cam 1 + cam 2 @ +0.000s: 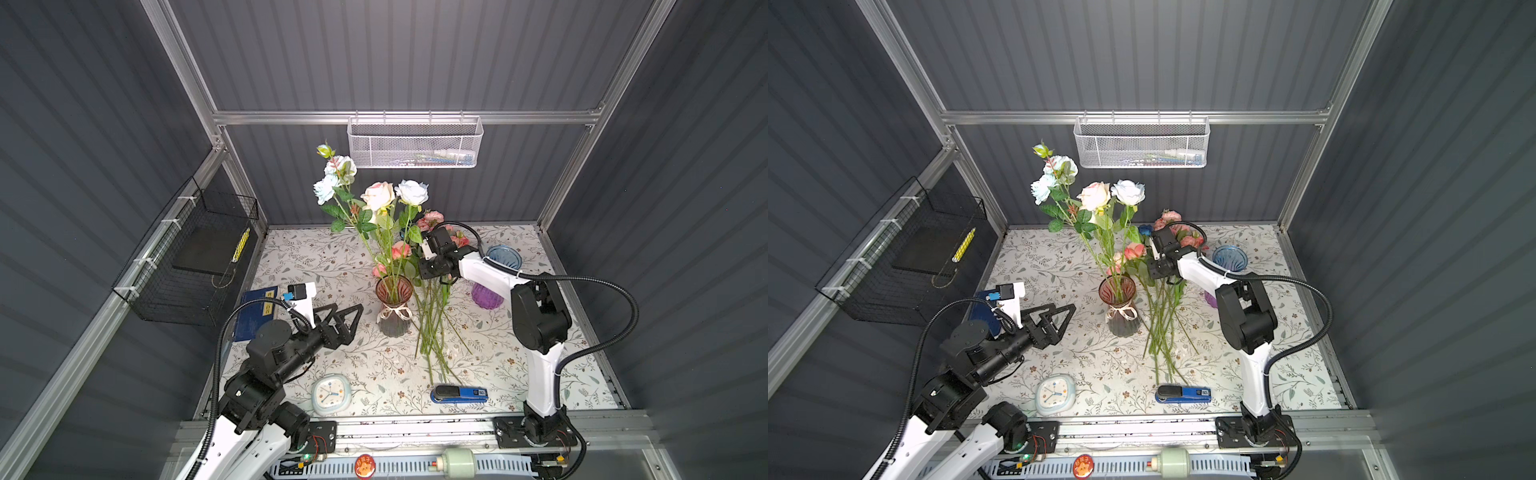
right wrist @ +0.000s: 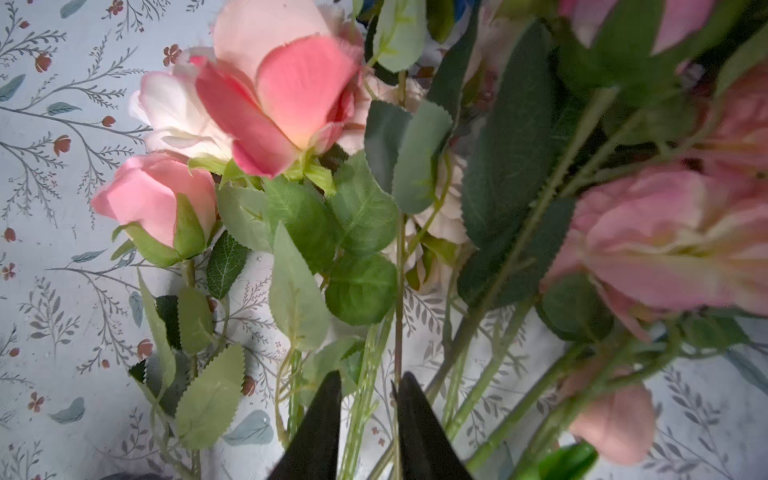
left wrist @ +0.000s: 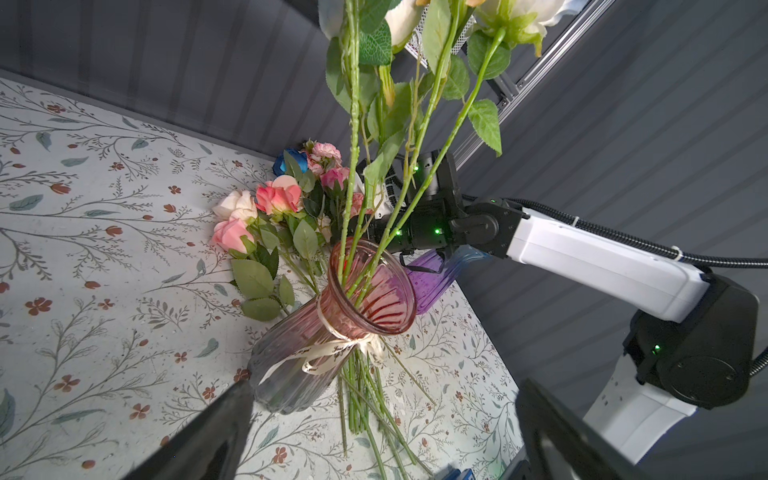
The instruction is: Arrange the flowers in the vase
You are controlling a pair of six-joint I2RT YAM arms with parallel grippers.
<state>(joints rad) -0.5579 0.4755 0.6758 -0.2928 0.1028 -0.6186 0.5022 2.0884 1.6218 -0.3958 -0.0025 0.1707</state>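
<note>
Left of the vase [image 1: 392, 326], the left gripper [image 1: 354, 323] hovers clear of it, jaws spread wide. Tall flowers [image 1: 378, 195] stand in the vase. The loose bunch [image 1: 432, 332] lies flat just right of it.

Only the left wrist view shows print on the vase's ribbon [image 3: 328, 353]. Only the right wrist view shows the jaws of the right gripper [image 2: 368, 415]. They sit close together with stems between them, and you cannot tell whether they clamp.

Both top views alone show the clock [image 1: 331, 394] and stapler [image 1: 459, 394] in front of the vase.

A floral cloth [image 1: 311, 257] covers the table. Grey ribbed walls [image 1: 415, 62] enclose it. A white mesh basket [image 1: 415, 143] hangs behind the vase.
</note>
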